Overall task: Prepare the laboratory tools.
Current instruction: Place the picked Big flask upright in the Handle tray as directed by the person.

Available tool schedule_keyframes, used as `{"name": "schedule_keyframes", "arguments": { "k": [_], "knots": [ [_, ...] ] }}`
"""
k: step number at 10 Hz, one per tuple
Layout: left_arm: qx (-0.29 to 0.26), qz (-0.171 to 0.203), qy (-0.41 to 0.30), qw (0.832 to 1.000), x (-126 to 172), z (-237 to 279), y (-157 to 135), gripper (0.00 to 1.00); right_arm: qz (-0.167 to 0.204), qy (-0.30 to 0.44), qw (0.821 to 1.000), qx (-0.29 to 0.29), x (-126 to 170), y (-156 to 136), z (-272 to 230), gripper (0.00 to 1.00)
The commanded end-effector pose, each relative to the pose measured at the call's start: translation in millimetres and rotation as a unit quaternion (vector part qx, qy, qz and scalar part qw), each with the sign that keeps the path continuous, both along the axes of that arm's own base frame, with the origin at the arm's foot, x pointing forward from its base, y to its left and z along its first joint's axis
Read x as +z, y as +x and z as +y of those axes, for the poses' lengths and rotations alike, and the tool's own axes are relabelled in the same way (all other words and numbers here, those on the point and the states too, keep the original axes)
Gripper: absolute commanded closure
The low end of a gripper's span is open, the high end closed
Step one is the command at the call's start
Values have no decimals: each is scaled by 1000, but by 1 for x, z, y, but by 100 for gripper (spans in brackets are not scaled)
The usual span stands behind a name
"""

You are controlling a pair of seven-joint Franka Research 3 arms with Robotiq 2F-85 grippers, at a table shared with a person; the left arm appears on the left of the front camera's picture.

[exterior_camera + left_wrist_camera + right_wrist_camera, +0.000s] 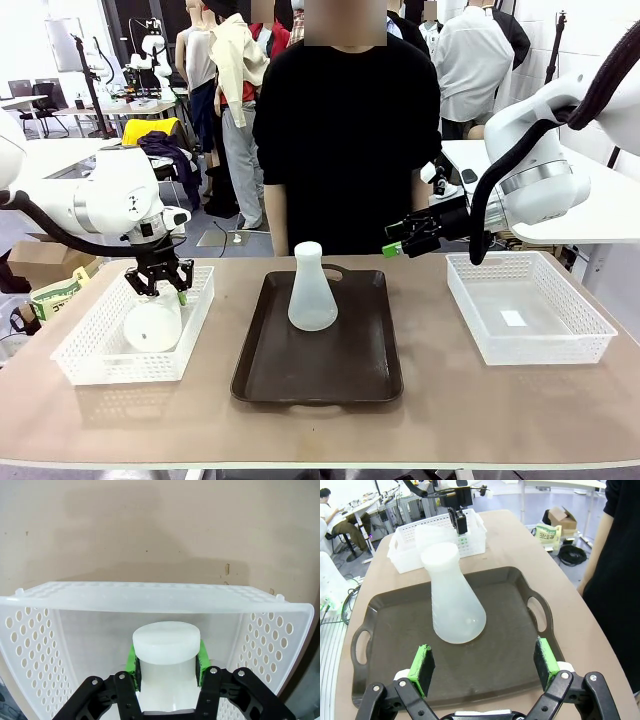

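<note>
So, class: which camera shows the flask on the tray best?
The right wrist view: the flask stands upright, close and whole, on the tray. The front view shows it smaller; the left wrist view shows another flask.

White glossy arms (115,200), thick black cables looped alongside. Black grippers (485,667), green pads (421,667), silver screws. Person (345,140): black short-sleeve tee.

Bright, even overhead room light; all three views sharp enough to read.

Front view: soft short shadows under the tray (318,345) and baskets, mild sheen on the worktop (450,400), background slightly washed out. Left wrist view: broad soft shadow across the worktop, the basket (150,597) rim bows from wide-angle distortion, near hand (167,662) slightly soft. Right wrist view: edges curve, dull glare on the tray, flask (452,597) crisp.
</note>
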State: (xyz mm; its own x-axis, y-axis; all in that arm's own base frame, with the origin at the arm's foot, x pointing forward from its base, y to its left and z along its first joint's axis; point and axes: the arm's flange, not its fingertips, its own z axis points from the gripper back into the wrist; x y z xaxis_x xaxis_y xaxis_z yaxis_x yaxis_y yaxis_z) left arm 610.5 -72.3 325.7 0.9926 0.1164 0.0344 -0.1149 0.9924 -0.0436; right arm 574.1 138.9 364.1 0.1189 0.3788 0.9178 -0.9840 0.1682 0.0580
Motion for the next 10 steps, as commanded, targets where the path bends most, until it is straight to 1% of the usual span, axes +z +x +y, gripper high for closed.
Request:
{"name": "schedule_keyframes", "arguments": {
  "k": [1,2,3,4,6,7,9,10],
  "knots": [
    [-18,-37,-6,999,26,1,-10,100,1,-2,1000,2,0,1,0,0],
    [-19,-78,-1,997,53,5,-19,100,1,-2,1000,2,0,1,0,0],
    [-24,-99,-2,995,74,9,-25,100,1,-2,1000,2,0,1,0,0],
    [-16,-114,-16,993,90,12,-31,100,1,-2,1000,2,0,1,0,0],
    [-29,-137,-50,989,120,17,-48,100,1,-2,1000,2,0,1,0,0],
    [-47,-152,-94,983,134,21,-56,100,1,-2,1000,2,0,1,0,0],
    [-81,-201,-162,963,154,24,-70,100,1,-2,1000,2,0,1,0,0],
    [-99,-219,-172,955,160,25,-77,100,1,-2,1000,2,0,1,0,0]
  ]
}}
